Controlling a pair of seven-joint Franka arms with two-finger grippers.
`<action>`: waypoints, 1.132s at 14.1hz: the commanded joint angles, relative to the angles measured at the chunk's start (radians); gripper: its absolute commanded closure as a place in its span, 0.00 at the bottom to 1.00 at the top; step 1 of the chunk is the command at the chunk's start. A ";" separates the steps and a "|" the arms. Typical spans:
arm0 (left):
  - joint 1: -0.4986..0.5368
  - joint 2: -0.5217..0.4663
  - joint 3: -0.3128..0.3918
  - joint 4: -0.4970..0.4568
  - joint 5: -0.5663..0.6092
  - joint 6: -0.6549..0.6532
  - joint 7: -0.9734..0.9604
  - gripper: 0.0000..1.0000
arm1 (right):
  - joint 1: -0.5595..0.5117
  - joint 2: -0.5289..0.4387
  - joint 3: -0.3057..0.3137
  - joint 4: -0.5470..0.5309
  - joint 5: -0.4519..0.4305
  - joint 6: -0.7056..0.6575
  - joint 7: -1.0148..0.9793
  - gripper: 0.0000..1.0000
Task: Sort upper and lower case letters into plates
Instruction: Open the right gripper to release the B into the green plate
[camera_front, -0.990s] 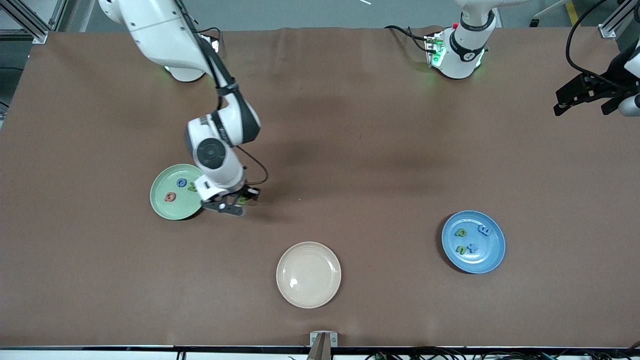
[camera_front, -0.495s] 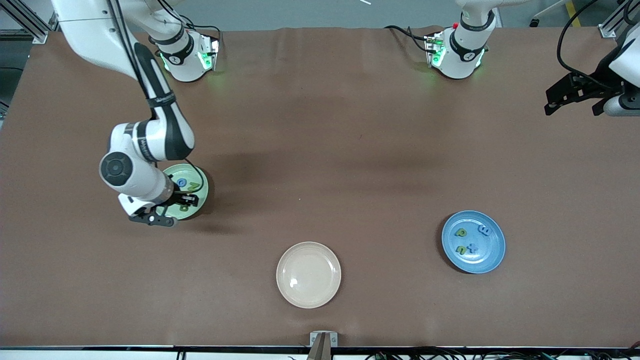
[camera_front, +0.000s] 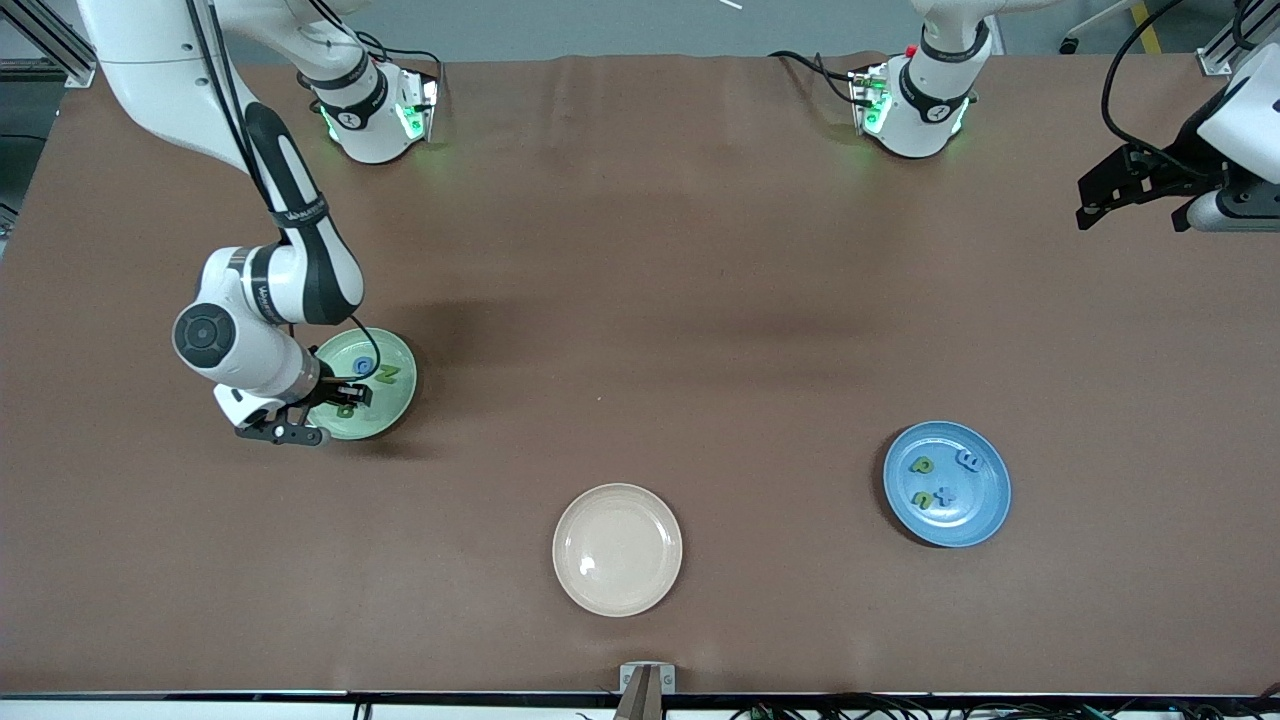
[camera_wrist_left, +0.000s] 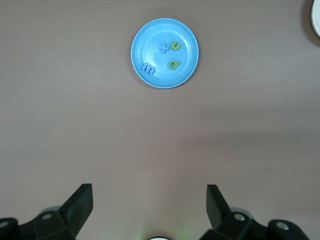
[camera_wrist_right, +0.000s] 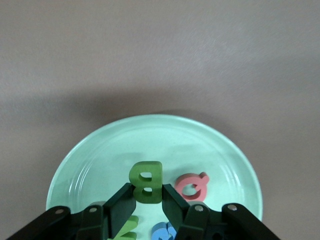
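Letters: four in blue plate (camera_front: 990, 500), three in green plate (camera_front: 395, 415); right gripper (camera_wrist_right: 148, 200) pinching green B (camera_wrist_right: 146, 181); left gripper (camera_wrist_left: 149, 205) spread.

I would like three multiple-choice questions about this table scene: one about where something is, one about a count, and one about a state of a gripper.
1. The right gripper is over which plate?
A. the blue plate
B. the pale green plate
C. the cream plate

2. How many letters lie in the blue plate?
A. two
B. six
C. four

3. What is the right gripper doing?
A. it is shut on the green B
B. it is open and empty
C. it is shut on a red letter

Answers:
1 B: the pale green plate lies under its fingers.
2 C: two blue, two green.
3 A: the green B sits between its fingers.
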 joint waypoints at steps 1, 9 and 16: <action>0.007 -0.013 -0.009 -0.008 0.009 -0.005 -0.009 0.00 | -0.002 0.009 0.014 -0.015 0.035 0.015 -0.010 0.97; 0.011 -0.018 -0.007 -0.005 0.009 -0.002 -0.010 0.00 | -0.002 -0.005 0.012 0.023 0.034 -0.012 -0.018 0.00; 0.010 -0.017 -0.007 -0.005 0.009 0.007 -0.010 0.00 | -0.045 -0.073 -0.026 0.389 -0.061 -0.634 -0.062 0.00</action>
